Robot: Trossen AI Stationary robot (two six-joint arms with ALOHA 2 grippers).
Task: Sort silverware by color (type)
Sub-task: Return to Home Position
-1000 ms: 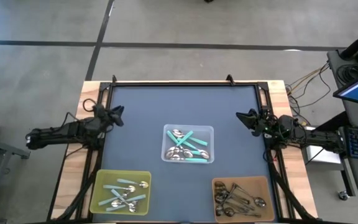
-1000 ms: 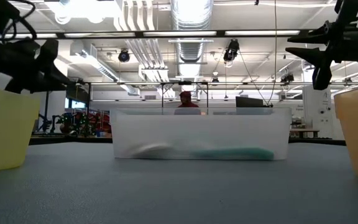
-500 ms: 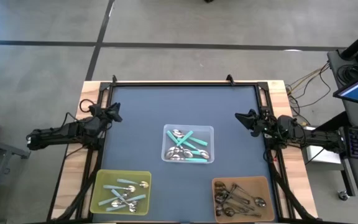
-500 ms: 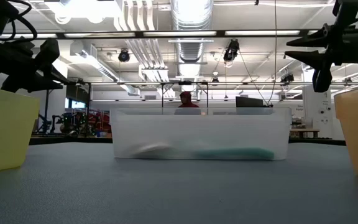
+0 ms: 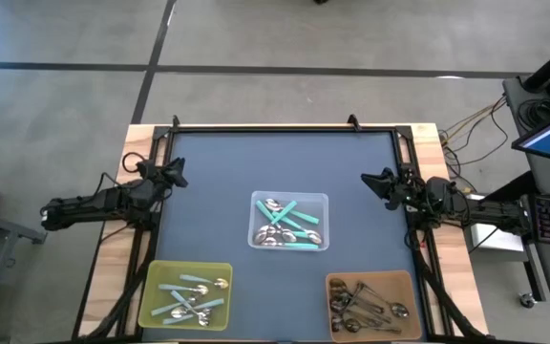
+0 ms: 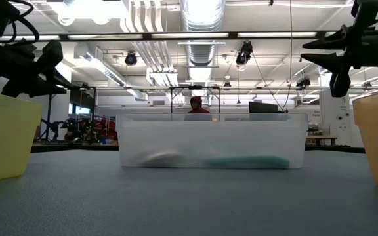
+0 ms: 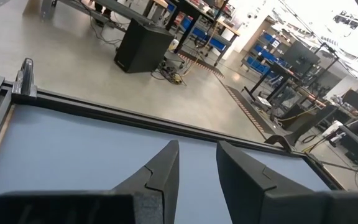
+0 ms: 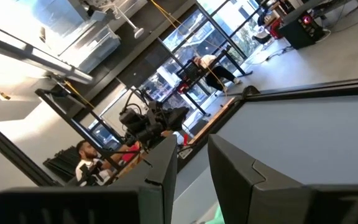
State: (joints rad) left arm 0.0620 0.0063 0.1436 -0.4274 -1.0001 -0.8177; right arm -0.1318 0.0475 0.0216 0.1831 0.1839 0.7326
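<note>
The teal-handled spoons [image 5: 289, 227] are gathered in the clear bin [image 5: 289, 195] at the middle of the table [image 5: 218, 172], the pale blue spoons [image 5: 187, 294] in the yellow bin [image 5: 147, 296] on the left arm's side, and the dark spoons [image 5: 363, 301] in the brown bin [image 5: 370, 275] on the right. The left gripper [image 5: 173, 174] is raised over the table's left edge and the right gripper [image 5: 378, 182] over its right edge, each with fingers slightly parted and nothing held.

The dark surface [image 5: 256, 162] carries 3 bins: a clear bin [image 5: 290, 196] in the middle, a yellow bin [image 5: 187, 266] at the front left corner, a brown bin [image 5: 370, 276] at the front right. A person [image 6: 196, 105] shows far behind.
</note>
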